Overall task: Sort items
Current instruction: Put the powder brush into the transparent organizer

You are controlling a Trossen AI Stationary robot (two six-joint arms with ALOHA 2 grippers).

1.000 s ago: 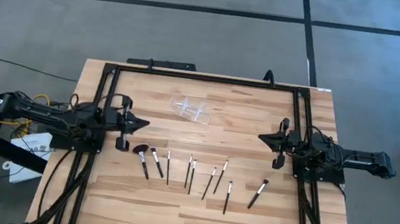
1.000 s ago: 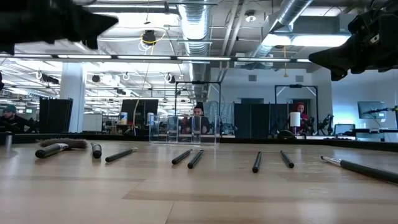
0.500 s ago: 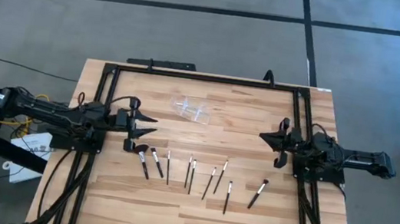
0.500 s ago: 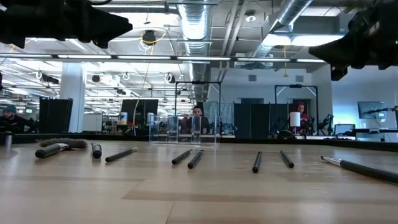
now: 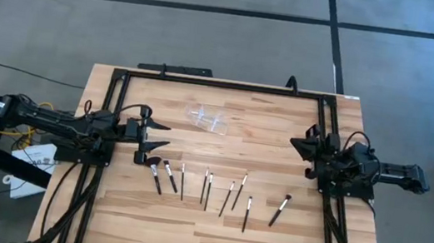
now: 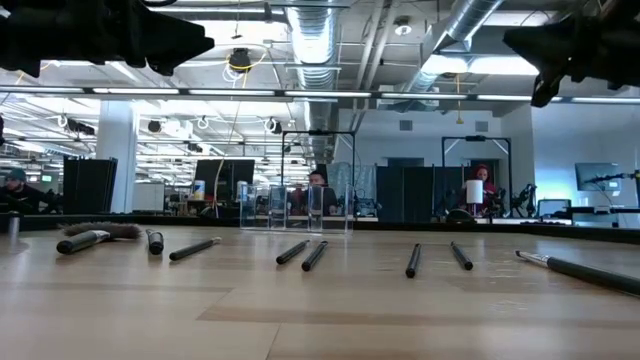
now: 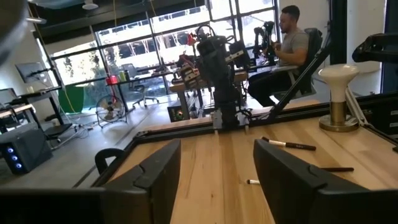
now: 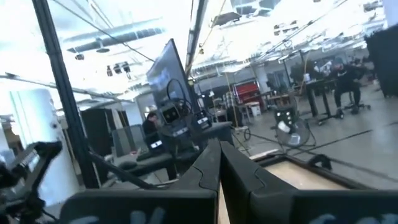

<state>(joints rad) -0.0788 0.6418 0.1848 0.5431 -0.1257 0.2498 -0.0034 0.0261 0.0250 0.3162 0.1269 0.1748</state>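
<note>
We judge the step in hand to be the first reach for a brush; to do it well we should bring the left end effector (image 5: 160, 134) down over the nearest brush, line its fingers across the thin handle rather than along it, and close at mid-handle so the brush does not pivot or roll on the table (image 5: 264, 149); neighbouring brushes lie close, so a narrow, vertical approach seems wise.

The makeup brushes (image 5: 208, 189) lie in a loose row across the lower middle of the high view, the one with the fluffy head (image 5: 154, 169) at the row's left end, just below the left end effector; a clear holder (image 5: 207, 119) sits above the row.

The left end effector has its fingers spread wide, holding and touching nothing; the right end effector (image 5: 296, 144), at centre right of the high view, has its fingers pressed together, empty, hanging clear of the table.
</note>
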